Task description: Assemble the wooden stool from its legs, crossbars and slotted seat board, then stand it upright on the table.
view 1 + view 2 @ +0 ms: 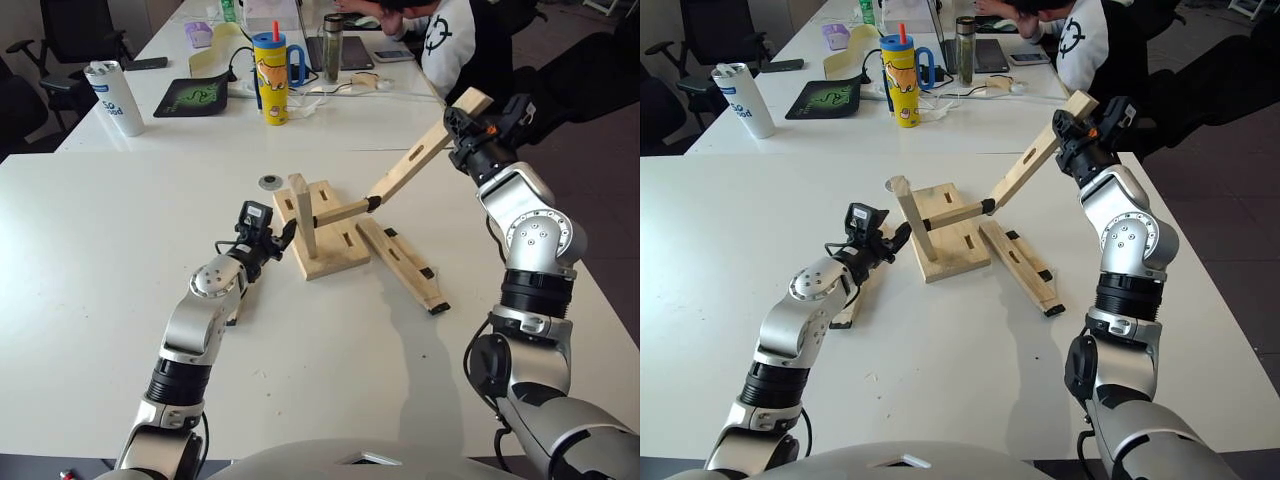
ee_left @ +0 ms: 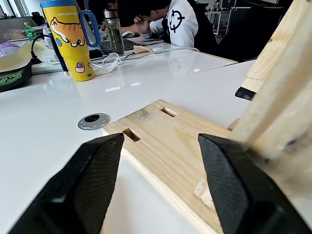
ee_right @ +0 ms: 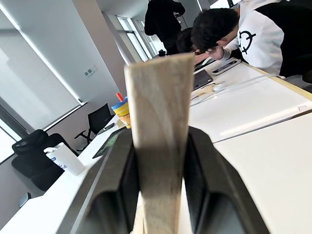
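the white surface (image 1: 120,250) carries the stool parts near its middle. the slotted seat board (image 1: 338,248) lies flat on it. the head views show one leg (image 1: 303,218) standing upright on the board near the board's left edge. a second leg (image 1: 425,155) slants up and away to the right, its dark-capped lower end just above the board's far right edge. a third leg (image 1: 400,258) lies flat on the surface just beside the board's right edge. a crossbar (image 1: 340,212) runs between the upright leg and the lower end of the slanted one.

the right tool (image 3: 159,141) is high over the far right of the surface. its wrist view shows what the head views leave small: both fingers clenched flat against the sides of the slanted leg, near its upper end.

the left tool (image 2: 160,141) sits low at the board's left edge, beside the middle of the upright leg. its fingers are about half open with nothing between them. its wrist view also shows two of the board's slots up close, a round metal disc (image 2: 93,121) set in the surface beyond, and a yellow tumbler (image 2: 70,39) on the next surface.
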